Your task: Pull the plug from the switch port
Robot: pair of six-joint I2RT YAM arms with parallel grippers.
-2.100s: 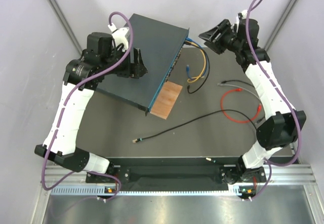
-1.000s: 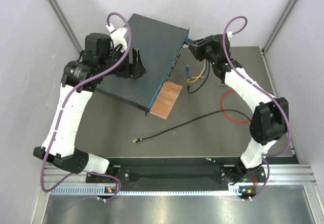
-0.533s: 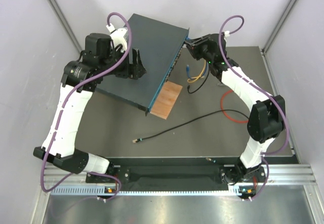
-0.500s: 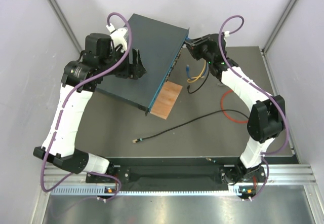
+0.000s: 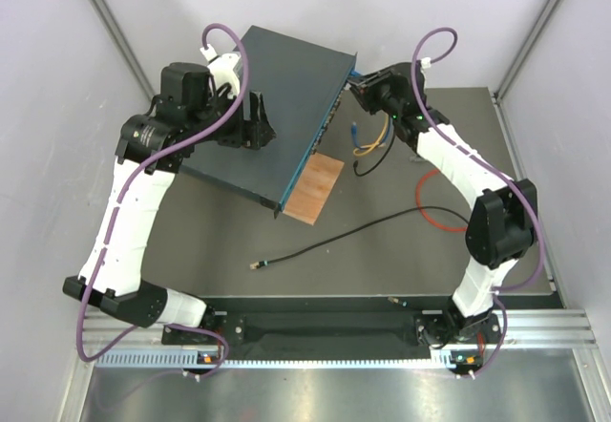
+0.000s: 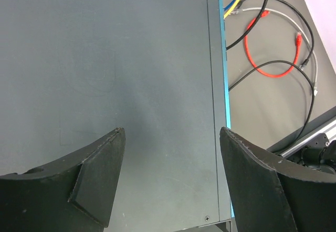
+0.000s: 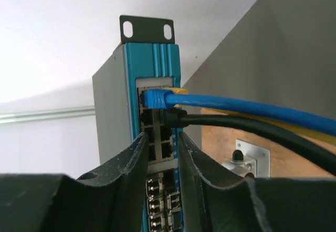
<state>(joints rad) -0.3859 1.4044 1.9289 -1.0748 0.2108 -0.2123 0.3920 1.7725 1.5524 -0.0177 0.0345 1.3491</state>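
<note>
one switch (image 5: pixel 286 88), long axis far-right to near-left, ports rightward; left jaws wide, right jaws barely apart

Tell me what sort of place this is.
Probably a robot lab test cell: plain pale walls enclose a dark grey tabletop holding a flat dark blue-grey metal switch with a blue cable plugged in.

Dark grey matte surface (image 5: pixel 382 269), evenly lit. Plain pale walls (image 5: pixel 38 107) on the left, far and right sides, with a grey metal strut (image 5: pixel 105 21) at each far corner. Slotted aluminium rail (image 5: pixel 334 350) along the near edge.
</note>
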